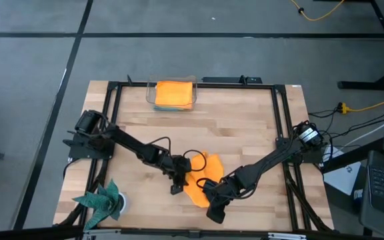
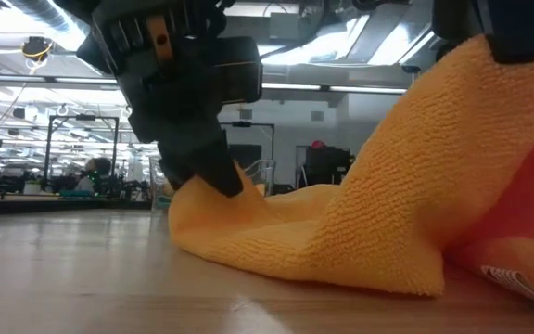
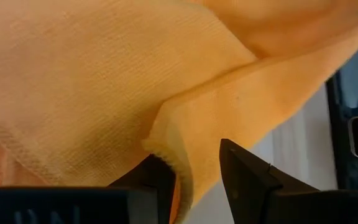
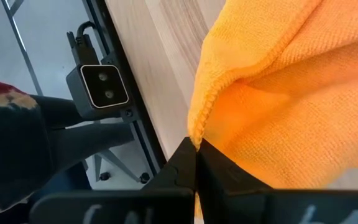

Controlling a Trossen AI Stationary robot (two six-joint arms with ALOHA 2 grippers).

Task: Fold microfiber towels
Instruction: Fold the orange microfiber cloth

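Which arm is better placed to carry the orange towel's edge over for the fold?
Probably right: its pincer is shut on the orange towel hem, lifting it. The left pincer only straddles an edge.

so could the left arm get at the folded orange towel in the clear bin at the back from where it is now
Probably not right away: the left gripper is down at the crumpled orange towel near the front, as is the right gripper. The folded orange towel lies uncovered in the clear bin, bare table between.
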